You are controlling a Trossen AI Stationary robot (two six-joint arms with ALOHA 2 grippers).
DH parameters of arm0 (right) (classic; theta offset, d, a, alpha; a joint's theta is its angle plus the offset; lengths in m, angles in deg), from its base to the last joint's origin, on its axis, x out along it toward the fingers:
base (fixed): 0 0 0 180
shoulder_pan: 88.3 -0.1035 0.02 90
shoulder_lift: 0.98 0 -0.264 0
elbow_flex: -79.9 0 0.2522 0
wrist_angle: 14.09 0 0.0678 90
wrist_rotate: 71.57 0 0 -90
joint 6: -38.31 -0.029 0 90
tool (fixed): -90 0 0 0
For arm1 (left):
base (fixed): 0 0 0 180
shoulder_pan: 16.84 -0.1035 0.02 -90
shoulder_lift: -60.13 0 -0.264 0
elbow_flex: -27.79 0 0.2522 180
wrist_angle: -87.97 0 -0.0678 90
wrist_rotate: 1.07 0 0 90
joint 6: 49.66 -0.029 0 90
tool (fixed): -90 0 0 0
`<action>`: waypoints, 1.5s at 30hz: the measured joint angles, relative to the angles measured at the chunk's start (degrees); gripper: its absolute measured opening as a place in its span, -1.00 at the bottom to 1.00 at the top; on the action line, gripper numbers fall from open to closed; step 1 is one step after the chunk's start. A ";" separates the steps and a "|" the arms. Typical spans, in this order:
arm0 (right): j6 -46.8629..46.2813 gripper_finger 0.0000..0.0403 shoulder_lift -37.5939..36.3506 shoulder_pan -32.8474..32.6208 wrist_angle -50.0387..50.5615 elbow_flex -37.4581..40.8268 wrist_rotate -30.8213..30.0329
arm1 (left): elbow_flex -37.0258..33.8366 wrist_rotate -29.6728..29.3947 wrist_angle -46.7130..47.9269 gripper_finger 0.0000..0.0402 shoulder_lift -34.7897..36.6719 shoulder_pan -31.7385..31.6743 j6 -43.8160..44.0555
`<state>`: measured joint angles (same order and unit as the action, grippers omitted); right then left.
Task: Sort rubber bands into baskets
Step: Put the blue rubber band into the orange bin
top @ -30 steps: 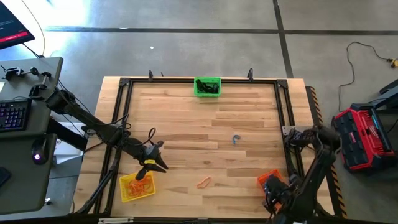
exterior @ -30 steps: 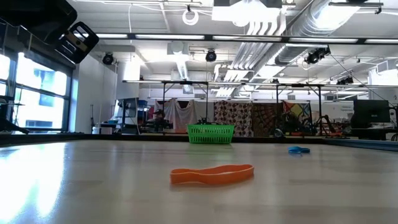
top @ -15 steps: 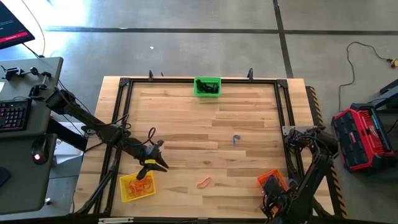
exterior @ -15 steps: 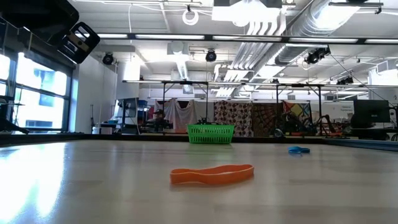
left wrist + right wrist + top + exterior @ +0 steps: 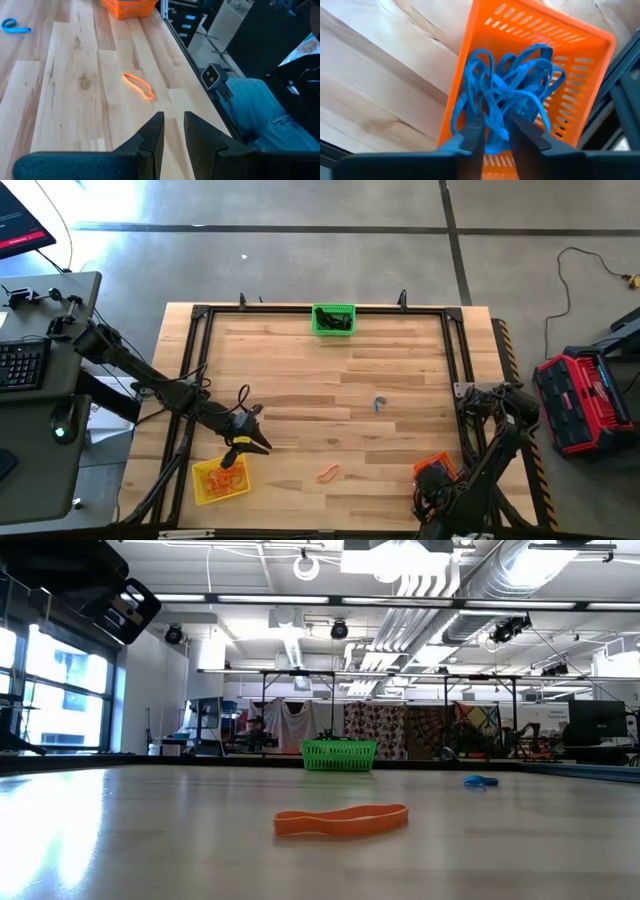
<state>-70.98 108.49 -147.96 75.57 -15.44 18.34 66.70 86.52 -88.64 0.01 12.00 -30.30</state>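
Right gripper [image 5: 492, 131] over orange basket [image 5: 580, 60], fingers narrowly parted above blue bands [image 5: 512, 95]. Left gripper [image 5: 173, 132] narrow, empty, near orange band [image 5: 139, 86].

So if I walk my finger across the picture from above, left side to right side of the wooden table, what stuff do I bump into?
Yellow basket → left pincer → orange rubber band → blue rubber band → orange basket.

Blue rubber bands [image 5: 507, 100] in orange basket [image 5: 580, 65]; green basket [image 5: 333, 319].
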 joint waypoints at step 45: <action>56.79 -0.25 -19.72 46.63 -58.79 44.26 -26.02 | -0.04 -2.74 -6.27 -0.68 -2.51 -6.10 -0.97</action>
<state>-14.19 88.78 -101.33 16.78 28.82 -7.67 66.66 83.77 -94.91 -2.50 5.90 -31.28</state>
